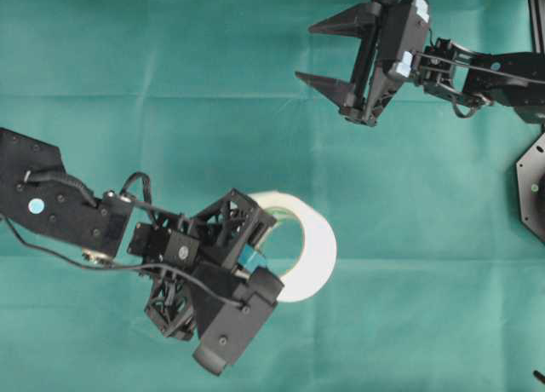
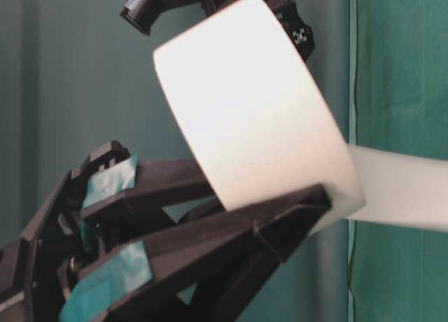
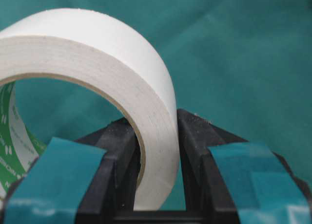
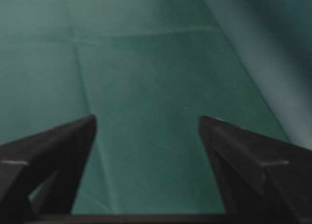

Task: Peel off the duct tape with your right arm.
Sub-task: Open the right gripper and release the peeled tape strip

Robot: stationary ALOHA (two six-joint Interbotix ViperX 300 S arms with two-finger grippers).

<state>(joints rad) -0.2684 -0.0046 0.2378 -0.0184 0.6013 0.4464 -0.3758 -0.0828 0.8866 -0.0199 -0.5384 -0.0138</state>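
Observation:
The duct tape (image 1: 317,239) is a wide white roll, held in the air with its hole facing roughly up, in the grip of my left gripper (image 1: 266,252). In the left wrist view the roll's wall (image 3: 97,53) sits between the teal-patched fingers (image 3: 192,136), with the left gripper (image 3: 155,122) shut on it and green print showing on the core. At table level a loose white strip (image 2: 402,192) runs from the roll (image 2: 245,112) to the right edge. The right arm's gripper (image 1: 305,51) hovers at the upper right, well away from the roll, open and empty (image 4: 146,119).
A green cloth (image 1: 128,68) covers the table. A black base plate (image 1: 532,187) sits at the right edge. The left arm's body (image 1: 51,196) stretches in from the left edge.

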